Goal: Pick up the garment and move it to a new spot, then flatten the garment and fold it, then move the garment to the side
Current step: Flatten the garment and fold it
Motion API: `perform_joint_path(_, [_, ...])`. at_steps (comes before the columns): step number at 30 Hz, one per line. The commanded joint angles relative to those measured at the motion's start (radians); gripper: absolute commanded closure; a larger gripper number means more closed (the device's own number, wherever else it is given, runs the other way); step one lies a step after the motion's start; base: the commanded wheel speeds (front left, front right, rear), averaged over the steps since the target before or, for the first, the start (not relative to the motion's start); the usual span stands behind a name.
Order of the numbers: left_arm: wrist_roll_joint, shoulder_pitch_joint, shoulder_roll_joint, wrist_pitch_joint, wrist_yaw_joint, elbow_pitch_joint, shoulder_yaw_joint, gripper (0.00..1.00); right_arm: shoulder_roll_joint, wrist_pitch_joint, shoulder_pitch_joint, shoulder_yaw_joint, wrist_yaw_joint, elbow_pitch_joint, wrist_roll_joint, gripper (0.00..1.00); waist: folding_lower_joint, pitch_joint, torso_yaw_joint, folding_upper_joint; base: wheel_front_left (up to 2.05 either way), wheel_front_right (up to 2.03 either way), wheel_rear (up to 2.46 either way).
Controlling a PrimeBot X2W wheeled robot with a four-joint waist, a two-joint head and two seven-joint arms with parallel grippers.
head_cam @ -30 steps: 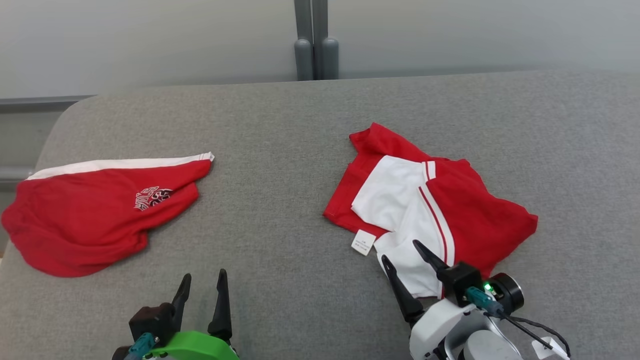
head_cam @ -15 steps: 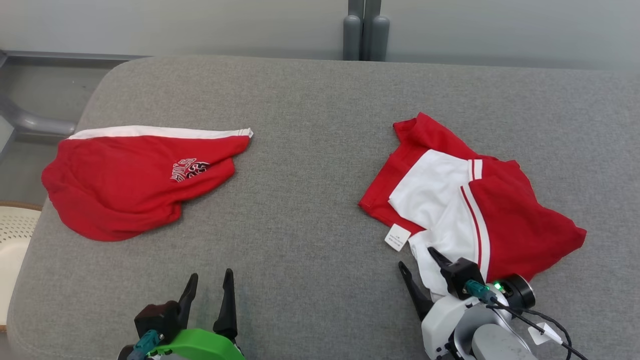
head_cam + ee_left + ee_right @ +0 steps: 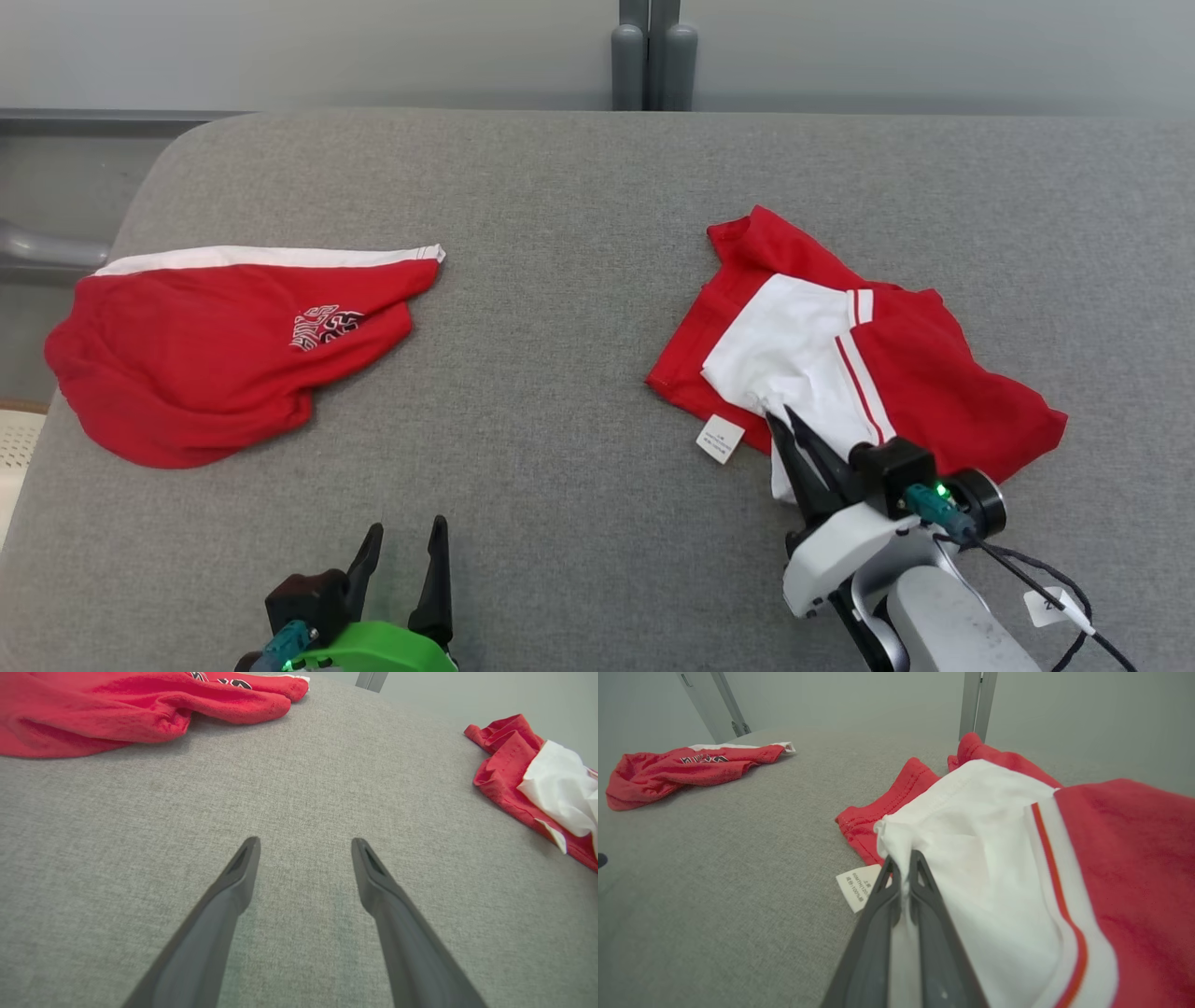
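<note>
A second ago the right pincer [image 3: 780, 415] hung spread wide over the 6 o'clock edge of the garment [image 3: 934, 392]. Now it's nudged toward 12 o'clock and pinched tight on the white panel, and the cloth's bunched up around its tips.

A grey woven cushion [image 3: 560, 233] spans the scene. On its left side lies a rumpled red garment [image 3: 177, 373], with a white band [image 3: 261, 257] along its far edge and a black-and-white emblem [image 3: 325, 327] near its right end. Beyond the far edge, twin grey posts [image 3: 653, 56] stand against a pale wall [image 3: 327, 47]. A grey rail [image 3: 47, 250] and a pale perforated object [image 3: 14, 448] show past the left edge.
</note>
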Motion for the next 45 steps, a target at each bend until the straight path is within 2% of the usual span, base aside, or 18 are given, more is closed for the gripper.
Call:
perform_joint_path(1, [-0.009,-0.006,0.003,0.0,-0.004,0.004,0.0,0.0,-0.002,0.0,0.003,-0.012,0.0,-0.043,0.017,1.0,0.0,-0.011,-0.014,0.0,0.0,0.0,0.0])
perform_joint_path(6, [-0.003,0.0,0.003,0.0,-0.006,0.024,0.002,0.0,-0.007,0.0,-0.043,-0.081,0.0,-0.189,0.056,1.0,0.0,-0.028,-0.039,0.0,0.0,0.0,0.0])
perform_joint_path(9, [0.005,-0.007,0.003,0.0,-0.01,0.032,0.008,0.0,-0.042,0.0,-0.088,-0.147,0.0,-0.241,0.064,1.0,0.0,-0.032,-0.049,0.0,0.0,0.0,0.0])
perform_joint_path(17, [0.011,-0.027,0.003,0.0,-0.014,0.03,0.009,0.0,-0.184,0.0,-0.21,-0.319,0.0,-0.237,0.055,1.0,0.0,-0.018,-0.05,0.0,0.0,0.0,0.0])
perform_joint_path(21, [0.011,-0.032,0.003,0.0,-0.015,0.026,0.005,0.0,-0.227,0.0,-0.238,-0.405,0.0,-0.206,0.057,1.0,0.0,-0.008,-0.047,0.0,0.0,0.0,0.0])
perform_joint_path(26, [0.01,-0.037,0.003,0.0,-0.014,0.023,0.006,0.0,-0.212,0.0,-0.198,-0.522,0.0,-0.163,0.063,1.0,0.0,0.007,-0.047,0.0,0.0,0.0,0.0])
perform_joint_path(30, [0.01,-0.047,0.003,0.0,-0.011,0.016,0.011,0.0,-0.167,0.0,-0.128,-0.649,0.0,-0.114,0.047,1.0,0.0,0.019,-0.053,0.0,0.0,0.0,0.0])
perform_joint_path(31, [0.012,-0.048,0.003,0.0,-0.01,0.014,0.012,0.0,-0.151,0.0,-0.108,-0.689,0.0,-0.095,0.035,0.65,0.0,0.024,-0.056,0.0,0.0,0.0,0.0])
perform_joint_path(32, [0.014,-0.05,0.003,0.0,-0.011,0.013,0.012,0.0,-0.136,0.0,-0.093,-0.724,0.0,-0.084,0.027,0.02,0.0,0.026,-0.058,0.0,0.0,0.0,0.0])
perform_joint_path(35, [0.015,-0.058,0.003,0.0,-0.015,0.01,0.015,0.0,-0.091,0.0,-0.05,-0.805,0.0,-0.067,-0.021,0.0,0.0,0.032,-0.068,0.0,0.0,0.0,0.0])
perform_joint_path(38, [0.023,-0.066,0.003,0.0,-0.019,0.005,0.019,0.0,-0.062,0.0,-0.019,-0.832,0.0,-0.079,-0.065,0.0,0.0,0.035,-0.081,0.0,0.0,0.0,0.0])
perform_joint_path(41, [0.03,-0.069,0.003,0.0,-0.023,0.0,0.017,0.0,-0.038,0.0,0.003,-0.827,0.0,-0.094,-0.098,0.0,0.0,0.034,-0.094,0.0,0.0,0.0,0.0])
perform_joint_path(45, [0.027,-0.085,0.003,0.0,-0.033,-0.008,-0.004,0.0,-0.024,0.0,0.016,-0.751,0.0,-0.117,-0.113,0.0,0.0,0.034,-0.109,0.0,0.0,0.0,0.0])
